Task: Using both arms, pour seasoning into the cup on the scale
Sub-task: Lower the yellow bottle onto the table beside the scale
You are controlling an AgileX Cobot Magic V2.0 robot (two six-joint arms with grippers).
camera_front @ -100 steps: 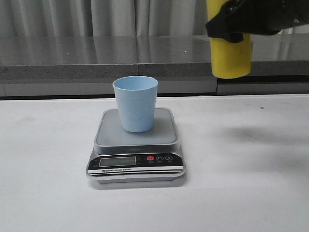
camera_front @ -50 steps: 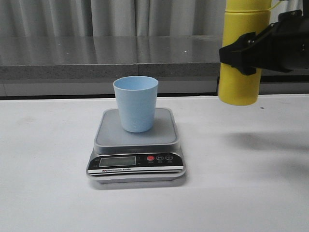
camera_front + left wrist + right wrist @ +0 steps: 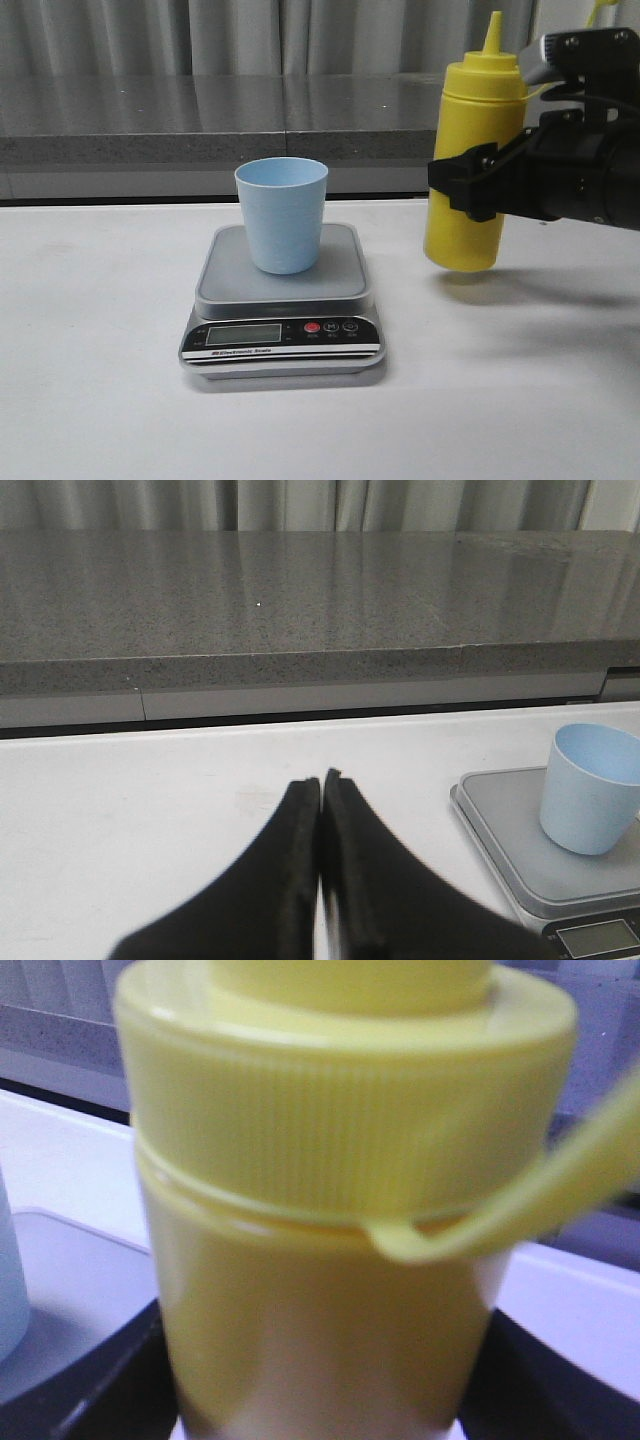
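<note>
White counter (image 3: 100,400) before a grey stone ledge (image 3: 200,120) and pale curtains (image 3: 240,35); seasoning held upright beside the scale.

The right gripper (image 3: 470,190) has its jaws grasping the yellow seasoning bottle (image 3: 470,150) at mid-body, base just above the counter, to the right of the scale (image 3: 283,300) and apart from it. The blue cup (image 3: 281,215) stands upright on the scale's platform. The left gripper (image 3: 321,790) has its jaws clenched with nothing between them, left of the scale.
</note>
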